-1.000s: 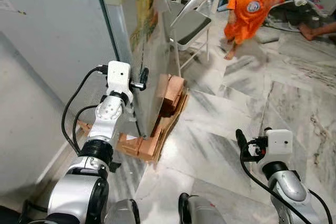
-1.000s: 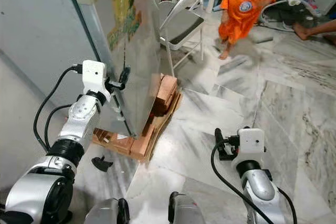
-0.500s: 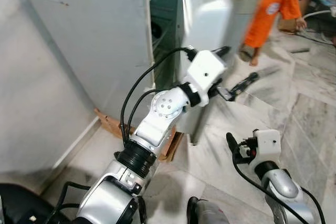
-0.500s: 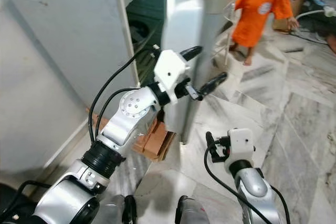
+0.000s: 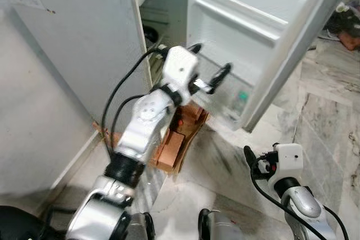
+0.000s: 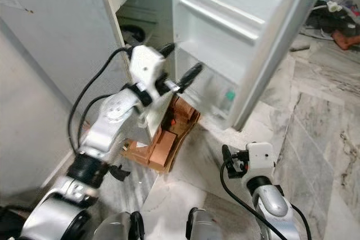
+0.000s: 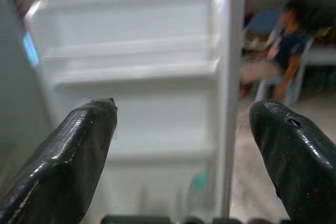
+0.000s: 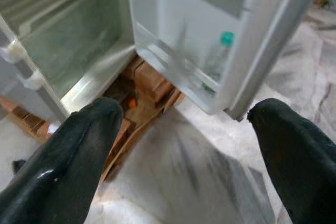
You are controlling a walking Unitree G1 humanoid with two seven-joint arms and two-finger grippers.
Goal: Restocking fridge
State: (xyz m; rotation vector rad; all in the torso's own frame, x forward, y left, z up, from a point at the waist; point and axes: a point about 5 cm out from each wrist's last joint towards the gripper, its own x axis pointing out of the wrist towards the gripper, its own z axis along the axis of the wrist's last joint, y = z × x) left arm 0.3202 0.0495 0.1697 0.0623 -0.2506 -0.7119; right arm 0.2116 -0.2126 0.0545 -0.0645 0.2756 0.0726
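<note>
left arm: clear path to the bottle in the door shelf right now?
Probably yes. The left gripper is open and raised in front of the open fridge door, with nothing between it and the bottle in the bottom shelf.

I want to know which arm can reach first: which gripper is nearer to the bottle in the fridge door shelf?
Left. The left gripper is raised, open, just beside the bottle in the open fridge door. The right gripper is low, over the floor, farther below it.

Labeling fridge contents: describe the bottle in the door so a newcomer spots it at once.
Start at the open fridge door, its white inner side facing the robot. Go down to its lowest shelf; the bottle stands upright there, clear with a green cap, the one coloured spot on the white door.
</note>
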